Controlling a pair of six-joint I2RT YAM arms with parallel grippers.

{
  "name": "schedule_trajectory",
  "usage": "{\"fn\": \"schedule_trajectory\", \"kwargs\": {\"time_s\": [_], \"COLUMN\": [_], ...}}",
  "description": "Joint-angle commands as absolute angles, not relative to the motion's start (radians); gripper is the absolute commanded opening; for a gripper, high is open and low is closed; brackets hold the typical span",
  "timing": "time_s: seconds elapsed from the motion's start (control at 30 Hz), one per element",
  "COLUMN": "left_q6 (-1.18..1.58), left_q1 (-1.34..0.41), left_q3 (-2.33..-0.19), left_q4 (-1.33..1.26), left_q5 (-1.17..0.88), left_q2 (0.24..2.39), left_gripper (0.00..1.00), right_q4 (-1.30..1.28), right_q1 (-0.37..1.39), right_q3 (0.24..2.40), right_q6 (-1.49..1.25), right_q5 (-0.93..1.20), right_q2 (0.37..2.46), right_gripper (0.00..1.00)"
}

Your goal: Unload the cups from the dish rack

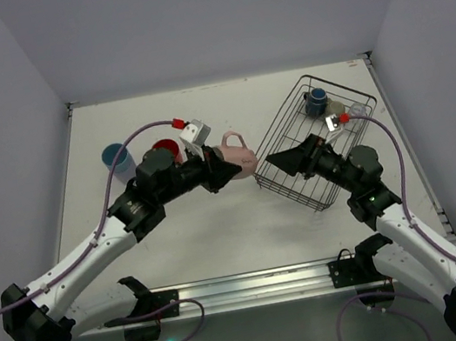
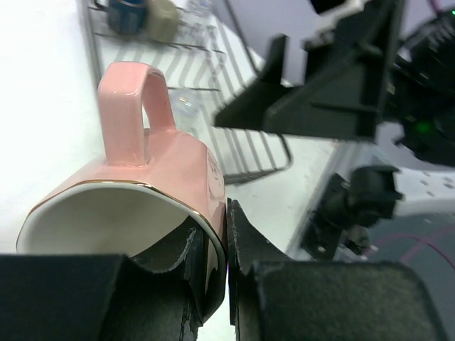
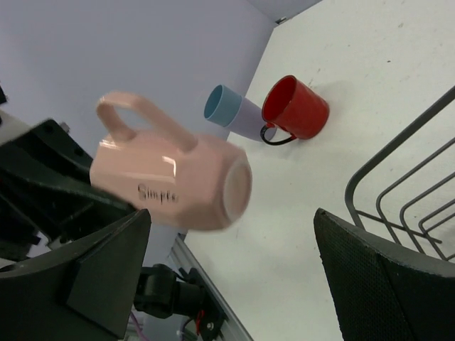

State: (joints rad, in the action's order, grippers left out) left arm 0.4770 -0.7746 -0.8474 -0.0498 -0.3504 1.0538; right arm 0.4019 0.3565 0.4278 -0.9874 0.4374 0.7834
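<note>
**Precariously held: pink mug clear of the rack, pinched by its rim**

The tabletop (image 1: 223,242) carries the dish rack (image 1: 291,124) at about 2 o'clock in the top view. A dark blue cup (image 1: 315,103) and a pale cup (image 1: 337,107) sit at the rack's far end. A red cup (image 1: 167,150) and a light blue cup (image 1: 115,158) lie close together at 10 o'clock, outside the rack. The pink mug (image 1: 239,155) hangs near the centre, just off the rack's 9 o'clock side, tipped over with its handle up.

The grip looks like the likeliest trouble. The left fingers (image 2: 245,241) are clenched on one wall of the rim only, one inside and one outside. On a swing toward 10 o'clock the heavy body could swivel or slide out and drop. Set down carelessly, it could also knock the two cups there. The right fingers (image 3: 106,263) are spread wide and empty, close to the rack's near corner, where a loose move could hook a wire and drag the rack.

The left arm (image 1: 115,230) rises from 7 o'clock, elbow bent, wrist aimed toward 3 o'clock. The right arm (image 1: 396,220) reaches from 5 o'clock across the rack's near side, wrist aimed at the mug's base.
</note>
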Motion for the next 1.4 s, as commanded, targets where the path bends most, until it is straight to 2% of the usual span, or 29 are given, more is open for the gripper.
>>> {"fn": "schedule_trajectory", "kwargs": {"time_s": [0.0,0.23,0.43,0.6,0.87,1.13,1.17,1.2,1.27,1.3,1.37], "left_q6": [0.308,0.238,0.18,0.164,0.135,0.141,0.144,0.147,0.152,0.153,0.158], "left_q1": [-0.773,-0.756,-0.72,-0.629,-0.586,-0.569,-0.566,-0.566,-0.563,-0.563,-0.565], "left_q3": [-1.06,-1.241,-1.462,-1.578,-1.663,-1.683,-1.681,-1.681,-1.681,-1.681,-1.684], "left_q4": [0.145,0.308,0.431,0.451,0.475,0.522,0.532,0.535,0.535,0.535,0.531], "left_q5": [-0.129,0.107,0.222,0.196,0.195,0.224,0.23,0.238,0.236,0.226,0.215], "left_q2": [1.12,1.36,1.624,1.801,1.983,2.029,2.032,2.033,2.028,2.023,2.01], "left_gripper": [0.0,0.0,0.0,0.0,0.0,0.0,0.02,0.12,0.25,0.36,0.46], "right_q4": [0.345,0.152,0.046,0.046,0.02,-0.11,-0.123,-0.145,-0.156,-0.169,-0.186], "right_q1": [0.35,0.35,0.35,0.348,0.35,0.348,0.35,0.348,0.35,0.35,0.348], "right_q3": [0.448,0.474,0.485,0.44,0.443,0.514,0.523,0.531,0.551,0.558,0.584], "right_q6": [-0.919,-0.795,-0.71,-0.695,-0.663,-0.589,-0.586,-0.578,-0.574,-0.569,-0.561], "right_q5": [0.368,0.249,0.161,0.152,0.146,0.013,0.002,0.002,-0.035,-0.046,-0.078], "right_q2": [0.729,0.651,0.586,0.551,0.551,0.672,0.687,0.701,0.739,0.752,0.79], "right_gripper": [0.99,0.99,0.99,0.99,0.99,0.99,0.99,0.99,0.99,0.99,0.99]}}
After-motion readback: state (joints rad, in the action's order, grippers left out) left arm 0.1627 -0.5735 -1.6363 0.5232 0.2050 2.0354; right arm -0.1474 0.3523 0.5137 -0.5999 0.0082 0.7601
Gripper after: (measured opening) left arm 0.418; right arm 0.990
